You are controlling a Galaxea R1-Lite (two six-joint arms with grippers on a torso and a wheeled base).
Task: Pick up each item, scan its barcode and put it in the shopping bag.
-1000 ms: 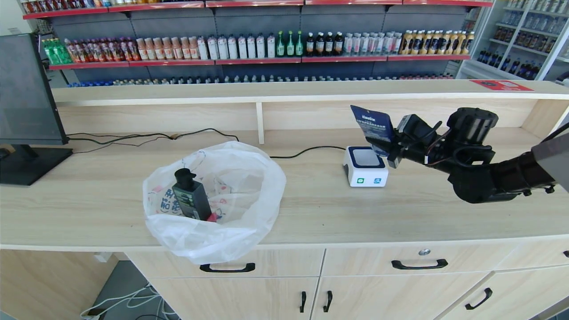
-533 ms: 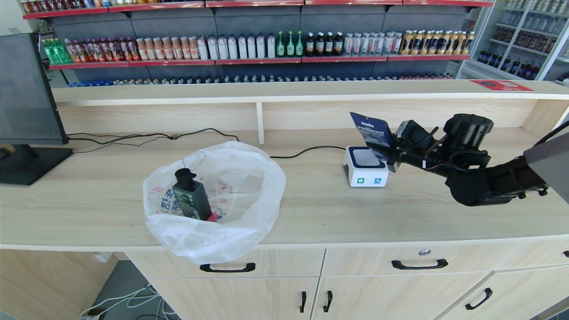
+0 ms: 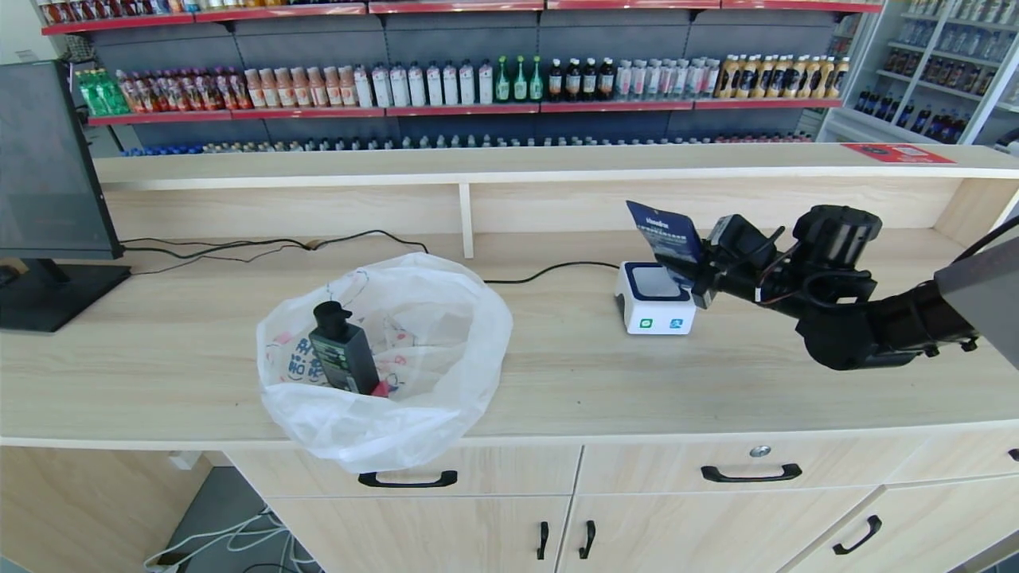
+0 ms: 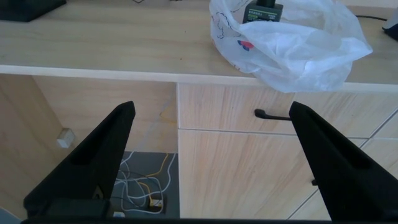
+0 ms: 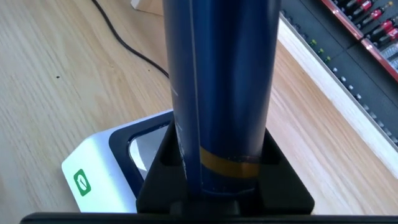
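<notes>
While the right gripper point(image 3: 700, 278) clamps the blue pouch point(image 3: 665, 235) just above the scanner point(image 3: 654, 301), apparently not touching, the left gripper point(image 4: 211, 109) hangs open below the counter point(image 4: 93, 43).

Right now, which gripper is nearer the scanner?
Right. The right gripper holds a blue pack just above the scanner. The left gripper is open before the cabinet, below the counter near the bag, far from it.

Head camera overlooks the counter point(image 3: 557, 374) from above; the low left wrist camera shares its shopping bag point(image 3: 414, 318); the right wrist camera sits close above the scanner point(image 5: 106, 168).
</notes>
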